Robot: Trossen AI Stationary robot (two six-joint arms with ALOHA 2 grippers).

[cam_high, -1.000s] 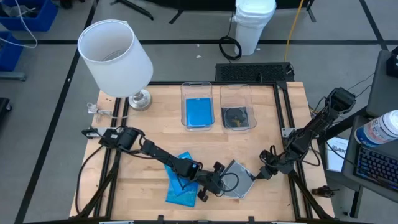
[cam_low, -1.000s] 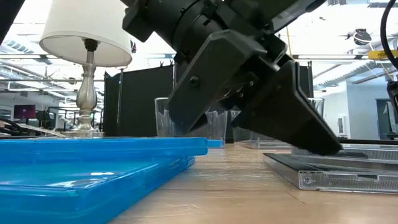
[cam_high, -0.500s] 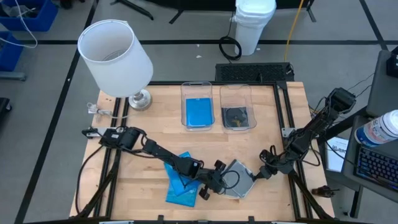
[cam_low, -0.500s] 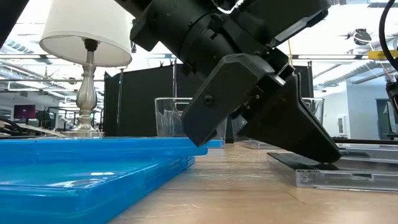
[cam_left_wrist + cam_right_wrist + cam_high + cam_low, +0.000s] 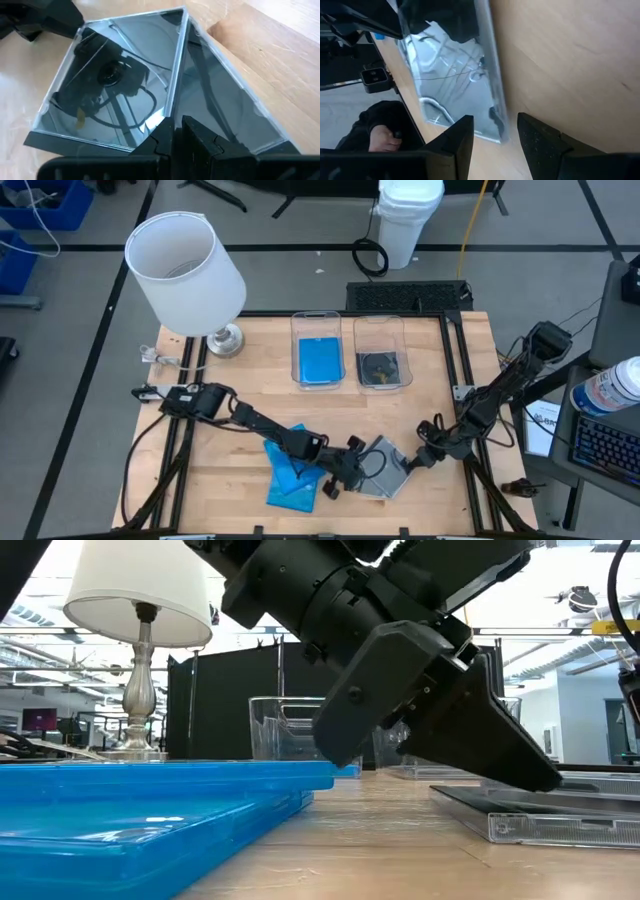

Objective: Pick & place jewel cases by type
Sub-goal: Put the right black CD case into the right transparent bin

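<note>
The thin clear square plastic jewel case [image 5: 385, 468] is light, stiff, slippery; grab an edge. Left gripper [image 5: 352, 471] fingers nearly closed; right gripper [image 5: 421, 461] fingers part open, empty.

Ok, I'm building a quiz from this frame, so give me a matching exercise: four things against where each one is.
Things:
1. blue case
2. lamp
3. left hand
4. right hand

Places:
A. table's far left corner
B. right of the grey case
C. inside the left bin
D. at the grey case's left edge

Pairs: 1-C, 2-A, 3-D, 4-B
</note>
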